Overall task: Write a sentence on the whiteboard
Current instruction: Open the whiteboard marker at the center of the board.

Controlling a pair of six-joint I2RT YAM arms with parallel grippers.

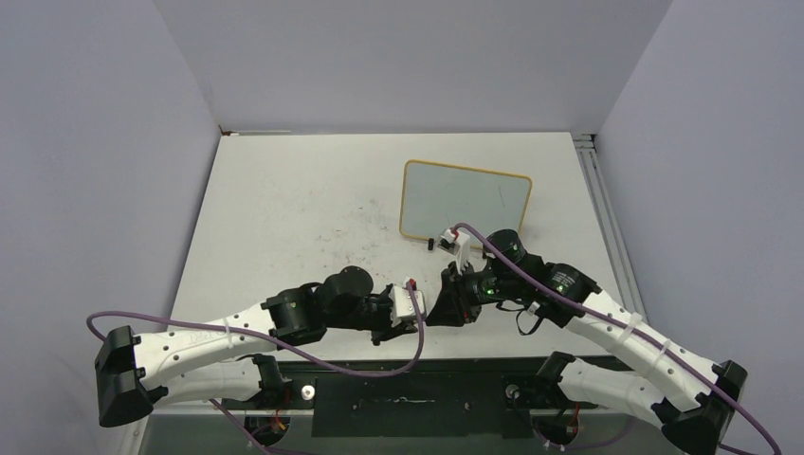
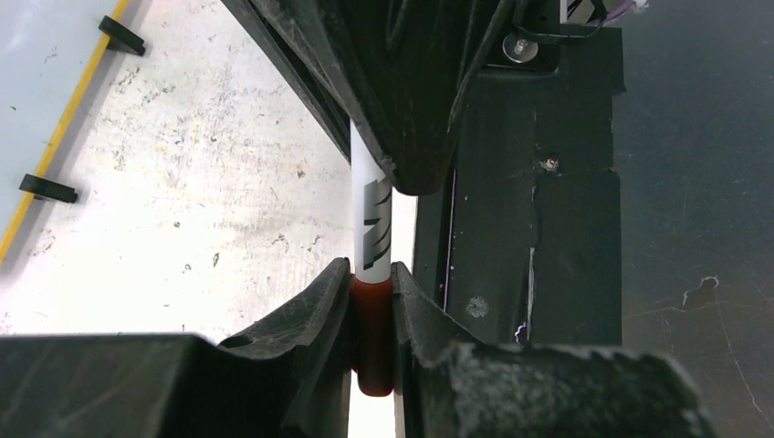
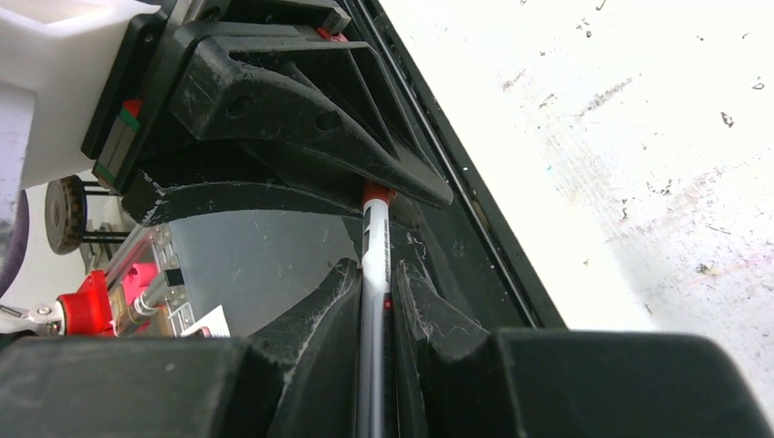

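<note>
My left gripper [image 2: 371, 276] is clamped narrow on the dark red cap [image 2: 372, 339] of a marker [image 2: 371, 214]. Its two black fingers press the cap from either side. My right gripper [image 3: 376, 274] is closed tight around the white barrel of the same marker, which carries grey printing. The two grippers face each other tip to tip, with the marker running straight between them.

From above, they meet well above the near part of the table [image 1: 284, 218], at about 6 o'clock from its middle, close to the dark strip along the near edge.

The whiteboard [image 1: 465, 199] lies well apart from the grippers, at about 1 o'clock from where they meet, on the far right part of the table. Its pale face has a thin yellow frame [image 2: 57, 137]. In my left wrist view one corner of it shows at 10 o'clock, with two small black feet [image 2: 121, 35] on the scuffed table just beside the frame. I cannot tell whether the face carries any lettering.
</note>
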